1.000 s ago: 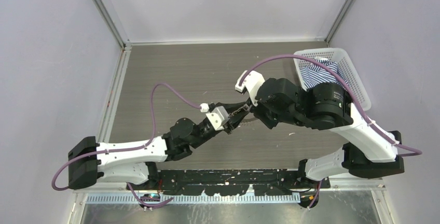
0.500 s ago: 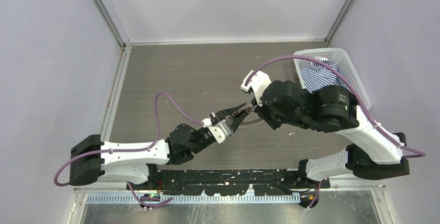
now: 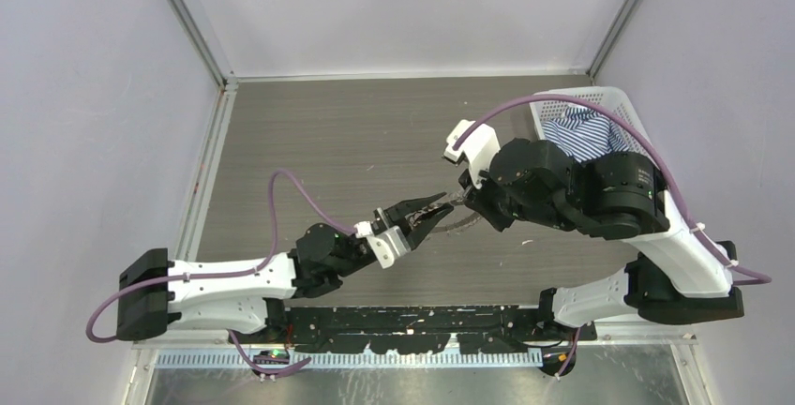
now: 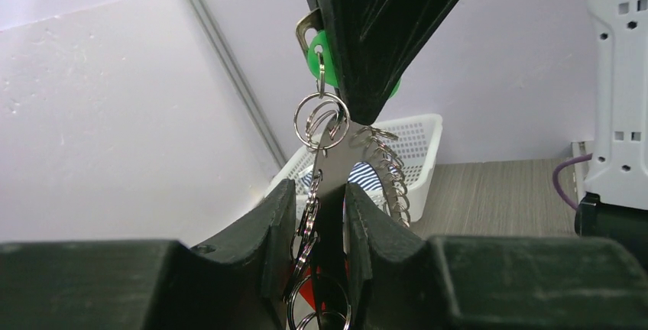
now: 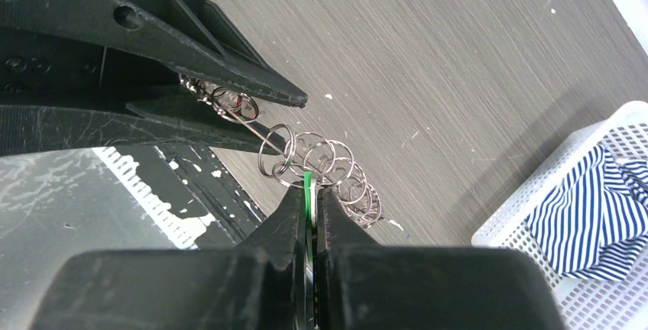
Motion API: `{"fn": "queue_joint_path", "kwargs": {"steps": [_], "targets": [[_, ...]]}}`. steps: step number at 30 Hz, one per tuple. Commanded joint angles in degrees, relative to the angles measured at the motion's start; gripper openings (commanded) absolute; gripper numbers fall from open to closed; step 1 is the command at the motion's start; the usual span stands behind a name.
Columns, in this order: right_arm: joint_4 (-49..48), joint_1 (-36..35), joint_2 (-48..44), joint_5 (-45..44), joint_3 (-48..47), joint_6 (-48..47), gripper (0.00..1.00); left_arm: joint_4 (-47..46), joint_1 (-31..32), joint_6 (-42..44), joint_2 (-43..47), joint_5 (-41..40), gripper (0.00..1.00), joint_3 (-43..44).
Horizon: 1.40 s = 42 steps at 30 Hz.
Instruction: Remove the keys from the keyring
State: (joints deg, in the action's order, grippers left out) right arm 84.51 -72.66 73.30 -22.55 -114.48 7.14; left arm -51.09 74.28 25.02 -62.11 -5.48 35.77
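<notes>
Left gripper (image 3: 431, 208): reaching from the near edge toward the middle of the table, clamping with partly parted jaws on the flat metal band of the big keyring, pressing it from both sides with the fingers (image 4: 279, 219).
Keyring's flat band: standing upright in that gap, curving on above it; sharing the gap with some small rings hanging beside the band.
Keyring: hanging in the air between the two grippers, above the table and not touching it; being one big flat metal hoop with many small loops threaded on it.
Row of small silvery loops (image 4: 390, 173): threaded along the keyring's curved band, on the near side; being too small to tell if keys or rings.
Right gripper (image 5: 309, 192): coming in from the right, meeting the left one almost tip to tip, pinching the green key (image 4: 315, 56) with jaws pressed tightly together.
Green key: sitting edge-on between the right fingers, showing only the green head; joining the keyring through one small ring.
Table (image 3: 328, 133): showing grey wood grain, lying under both arms.
Basket (image 3: 637, 124): being white plastic, standing at the far right corner, well apart from the keyring.
Striped cloth (image 3: 577, 133): being blue and white, lying inside the basket.
Walls (image 3: 403, 11): being pale, closing the table at the left, far and right sides.
</notes>
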Motion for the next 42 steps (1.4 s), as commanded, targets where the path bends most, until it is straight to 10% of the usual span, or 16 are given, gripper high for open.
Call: {"fn": "queue_joint_path", "kwargs": {"steps": [1, 42], "targets": [[-0.7, 0.0, -0.6, 1.1, -4.8, -0.6, 0.01, 3.6, -1.9, -4.2, 2.6, 3.7, 0.00, 0.6], [2.3, 0.0, 4.4, 7.3, -4.4, 4.8, 0.01, 14.2, -2.6, 14.1, 8.1, 2.4, 0.00, 2.7]]}}
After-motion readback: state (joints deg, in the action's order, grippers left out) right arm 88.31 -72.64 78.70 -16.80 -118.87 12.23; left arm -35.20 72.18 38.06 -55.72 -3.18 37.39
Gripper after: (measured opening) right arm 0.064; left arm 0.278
